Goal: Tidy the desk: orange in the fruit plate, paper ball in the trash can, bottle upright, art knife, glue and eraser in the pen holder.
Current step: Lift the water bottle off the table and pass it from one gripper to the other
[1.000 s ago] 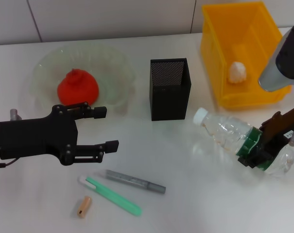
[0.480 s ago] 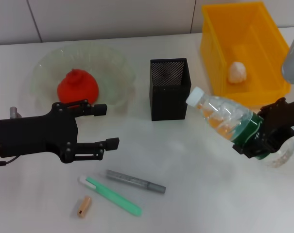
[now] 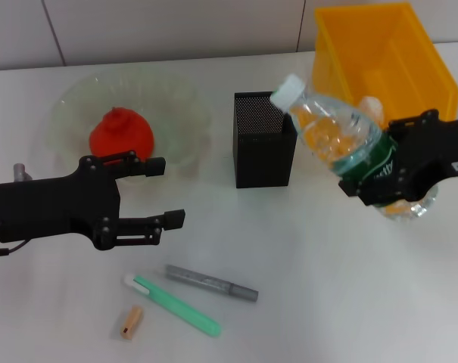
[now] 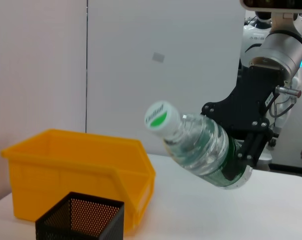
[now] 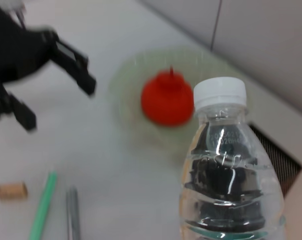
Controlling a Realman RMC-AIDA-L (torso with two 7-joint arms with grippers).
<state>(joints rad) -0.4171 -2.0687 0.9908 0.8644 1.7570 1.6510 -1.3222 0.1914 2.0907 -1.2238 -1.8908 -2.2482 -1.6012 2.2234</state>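
The right end effector [image 3: 391,178] is clamped on the bottle [image 3: 336,136] at its green label, holding it tilted above the surface, cap toward the pen holder [image 3: 264,139]. The left end effector [image 3: 159,193] hovers with fingers apart just beside the fruit plate [image 3: 179,113] holding the orange [image 3: 121,136].

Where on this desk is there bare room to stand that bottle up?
Bare desk lies in front of the pen holder, between the grey stick and the right gripper clamping the bottle. It is crowded near the left gripper, green stick and eraser.
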